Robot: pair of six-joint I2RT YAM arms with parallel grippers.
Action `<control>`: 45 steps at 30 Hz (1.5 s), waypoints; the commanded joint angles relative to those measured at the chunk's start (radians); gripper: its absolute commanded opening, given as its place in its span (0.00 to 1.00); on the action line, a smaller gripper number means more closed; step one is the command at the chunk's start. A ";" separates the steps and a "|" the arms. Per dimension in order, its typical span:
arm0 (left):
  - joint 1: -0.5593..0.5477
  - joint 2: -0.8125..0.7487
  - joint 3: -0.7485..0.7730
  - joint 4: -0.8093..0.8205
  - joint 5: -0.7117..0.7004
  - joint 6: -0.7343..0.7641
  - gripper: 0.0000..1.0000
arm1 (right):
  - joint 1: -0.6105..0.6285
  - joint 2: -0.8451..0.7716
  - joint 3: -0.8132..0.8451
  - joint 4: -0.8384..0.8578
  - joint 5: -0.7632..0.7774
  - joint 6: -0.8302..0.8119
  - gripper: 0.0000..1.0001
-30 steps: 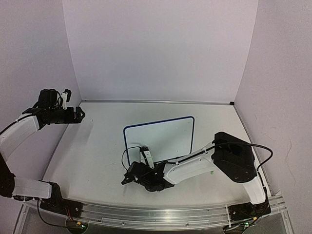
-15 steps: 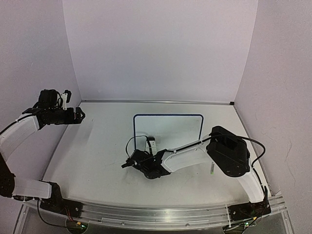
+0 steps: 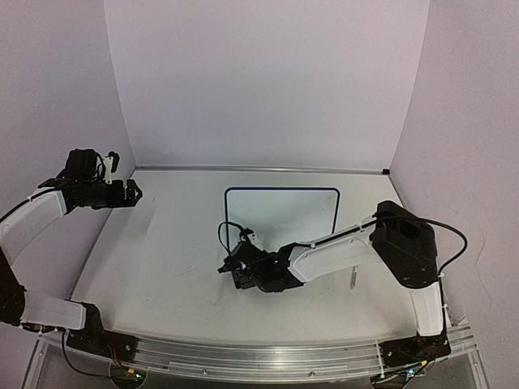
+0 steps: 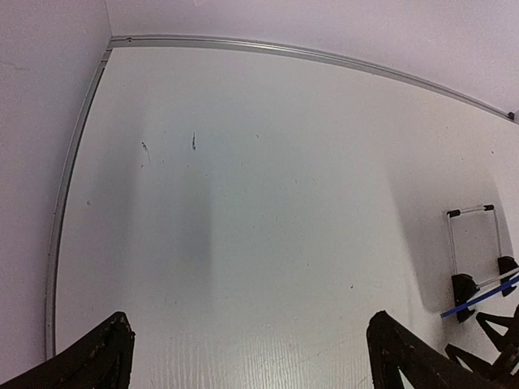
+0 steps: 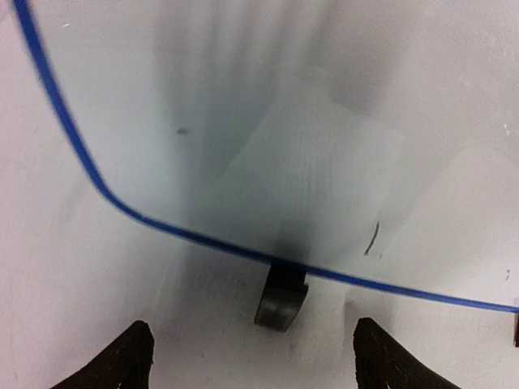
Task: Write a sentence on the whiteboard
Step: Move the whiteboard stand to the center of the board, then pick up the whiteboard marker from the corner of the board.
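Note:
The whiteboard (image 3: 284, 212), white with a dark blue frame, stands upright at mid-table. In the right wrist view its lower edge (image 5: 195, 237) and one black clip foot (image 5: 281, 301) are close ahead. My right gripper (image 3: 231, 274) (image 5: 253, 363) is open just in front of that foot, with nothing between its fingers. No sentence shows on the board, only a short dark stroke (image 5: 371, 239). My left gripper (image 3: 134, 193) (image 4: 251, 365) hovers open and empty at the far left. Its view catches the board's wire stand (image 4: 472, 239) at the right edge.
A thin pale stick, perhaps a marker (image 3: 353, 279), lies on the table on the near side of my right forearm. Purple walls close the table in behind and on both sides. A metal rail (image 3: 259, 168) runs along the back edge.
The whiteboard has swung from a skewed angle to square and upright. My right gripper has opened, let go of the board's lower edge and shifted slightly right. The left arm is still.

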 commanded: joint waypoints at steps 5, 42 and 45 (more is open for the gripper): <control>0.003 -0.005 0.051 0.001 0.018 -0.024 0.99 | 0.080 -0.305 -0.195 0.043 -0.140 -0.063 0.83; 0.003 0.040 0.045 -0.037 0.075 0.012 0.99 | -0.624 -0.721 -0.648 -0.360 -0.394 0.100 0.38; 0.003 0.050 0.049 -0.043 0.079 0.013 0.99 | -0.624 -0.681 -0.633 -0.360 -0.391 0.096 0.35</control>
